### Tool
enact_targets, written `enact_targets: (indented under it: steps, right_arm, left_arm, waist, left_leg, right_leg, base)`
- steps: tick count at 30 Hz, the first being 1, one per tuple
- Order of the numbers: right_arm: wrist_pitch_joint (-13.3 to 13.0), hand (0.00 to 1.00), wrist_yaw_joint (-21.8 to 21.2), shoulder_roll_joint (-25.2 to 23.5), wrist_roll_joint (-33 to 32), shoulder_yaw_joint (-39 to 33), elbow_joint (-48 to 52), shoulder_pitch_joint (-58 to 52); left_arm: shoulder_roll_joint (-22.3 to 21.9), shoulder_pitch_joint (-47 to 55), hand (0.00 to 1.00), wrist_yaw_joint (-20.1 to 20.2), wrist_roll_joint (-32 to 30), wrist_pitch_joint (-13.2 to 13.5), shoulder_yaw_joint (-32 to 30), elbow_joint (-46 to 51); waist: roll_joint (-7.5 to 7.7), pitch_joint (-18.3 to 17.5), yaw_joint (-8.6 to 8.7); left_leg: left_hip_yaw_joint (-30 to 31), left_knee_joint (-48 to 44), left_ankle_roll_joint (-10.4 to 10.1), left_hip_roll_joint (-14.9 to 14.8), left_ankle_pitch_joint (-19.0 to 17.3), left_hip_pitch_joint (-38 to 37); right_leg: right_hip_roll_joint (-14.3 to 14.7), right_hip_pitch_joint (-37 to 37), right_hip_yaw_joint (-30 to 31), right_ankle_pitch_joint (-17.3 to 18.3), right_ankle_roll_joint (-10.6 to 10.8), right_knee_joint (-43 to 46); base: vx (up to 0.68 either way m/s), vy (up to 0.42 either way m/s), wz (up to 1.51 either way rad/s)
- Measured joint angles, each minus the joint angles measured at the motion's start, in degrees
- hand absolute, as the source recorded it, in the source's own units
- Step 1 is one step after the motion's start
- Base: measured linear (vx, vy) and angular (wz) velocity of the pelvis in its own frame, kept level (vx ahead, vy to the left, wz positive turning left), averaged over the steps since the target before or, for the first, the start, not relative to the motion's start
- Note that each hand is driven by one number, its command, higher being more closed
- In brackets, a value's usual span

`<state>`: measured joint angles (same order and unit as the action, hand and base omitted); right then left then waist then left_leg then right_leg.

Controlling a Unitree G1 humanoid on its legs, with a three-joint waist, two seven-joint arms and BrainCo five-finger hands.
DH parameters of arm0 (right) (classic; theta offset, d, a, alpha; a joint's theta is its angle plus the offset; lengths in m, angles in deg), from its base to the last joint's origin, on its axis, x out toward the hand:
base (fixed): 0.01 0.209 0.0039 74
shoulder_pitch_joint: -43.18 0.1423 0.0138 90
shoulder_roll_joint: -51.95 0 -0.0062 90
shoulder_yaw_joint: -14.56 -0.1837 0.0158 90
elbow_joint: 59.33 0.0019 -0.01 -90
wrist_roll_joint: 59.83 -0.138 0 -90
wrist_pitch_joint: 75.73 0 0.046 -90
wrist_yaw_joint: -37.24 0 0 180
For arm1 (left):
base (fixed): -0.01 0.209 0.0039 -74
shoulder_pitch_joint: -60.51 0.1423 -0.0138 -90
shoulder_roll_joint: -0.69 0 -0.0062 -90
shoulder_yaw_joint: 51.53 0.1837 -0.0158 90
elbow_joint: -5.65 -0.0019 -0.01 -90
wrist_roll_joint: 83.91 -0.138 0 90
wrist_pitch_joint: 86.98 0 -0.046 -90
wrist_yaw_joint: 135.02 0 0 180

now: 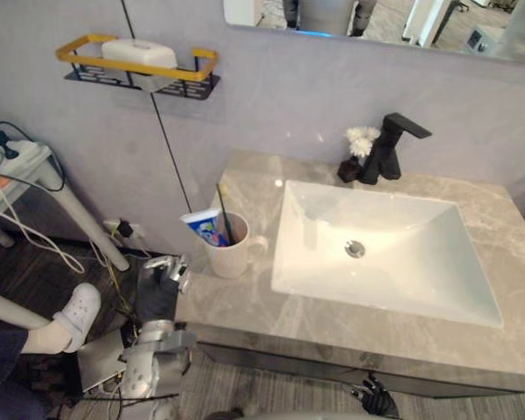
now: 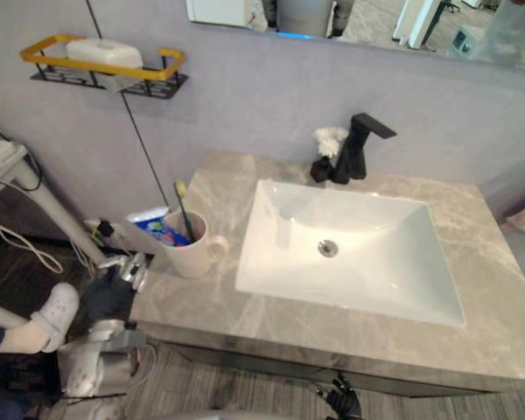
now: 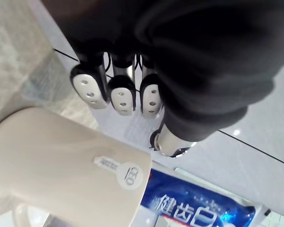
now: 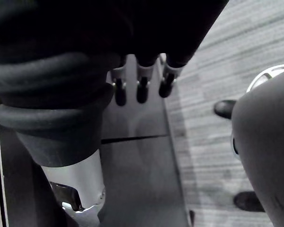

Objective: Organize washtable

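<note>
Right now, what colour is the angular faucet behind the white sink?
Black faucet, left eye view.

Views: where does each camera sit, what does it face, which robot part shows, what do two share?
Left eye view: head, down at sink; left hand by mug.
Right eye view: same scene, slightly offset.
Left wrist view: along left hand at mug, toothpaste.
Right wrist view: along right hand at floor.
Shared: mug, toothpaste in eye and left wrist views.
</note>
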<state>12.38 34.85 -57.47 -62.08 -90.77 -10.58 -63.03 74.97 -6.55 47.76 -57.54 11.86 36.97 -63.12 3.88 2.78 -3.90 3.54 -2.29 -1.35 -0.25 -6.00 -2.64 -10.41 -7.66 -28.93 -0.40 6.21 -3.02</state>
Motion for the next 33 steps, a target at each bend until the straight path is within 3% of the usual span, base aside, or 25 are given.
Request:
enact_targets:
  steps: [7, 12, 23, 33]
  right_arm:
    - [-0.05, 0.0, -0.04, 0.03, 0.04, 0.65, 0.0, -0.13]
    - [-0.24, 0.0, -0.04, 0.47, 0.04, 0.73, -0.01, -0.94]
    - [-0.25, 0.0, -0.05, 0.58, 0.05, 0.74, -0.09, -1.77]
    - [-0.12, 0.0, -0.03, 0.63, 0.06, 0.83, -0.09, -0.23]
  left_arm:
    - [1.21, -0.1, 1.0, 0.83, -0.25, -1.1, 4.68, -1.63]
    - [1.34, -0.93, 1.0, 0.83, -1.26, -1.21, 7.28, -5.74]
    - [2.46, -2.68, 1.0, 0.87, -2.36, -1.52, 11.16, -7.25]
    - [6.71, -7.22, 1.0, 0.75, -3.86, -1.47, 11.98, -12.56]
  waist:
    - [-0.16, -0.15, 0.02]
    - [-1.15, -1.91, 0.07]
    - [-0.55, -2.47, -0.03]
    - [-0.21, -3.12, 0.21]
  left_leg:
    - [-1.12, -0.67, -0.23, -0.58, -0.55, -0.02]
    - [-2.41, -0.59, -0.28, -0.71, -0.57, 0.22]
    - [-3.03, -0.4, -0.29, -0.82, -0.57, 0.23]
    - [-3.92, 0.33, -0.35, -0.65, -0.06, -0.22]
  right_leg:
    - [0.42, 0.22, 0.95, -0.01, 0.01, 0.0]
    - [0.49, 1.09, 2.38, -0.01, 0.01, 0.05]
    - [0.59, 1.56, 3.19, -0.03, 0.03, 0.12]
    - [0.72, 1.94, 3.73, -1.24, 0.0, -1.51]
  base:
    - [-0.01, -0.001, -0.08]
    - [0.0, 0.009, -0.09]
    - [0.0, 0.001, -0.02]
    - [0.0, 0.002, -0.05]
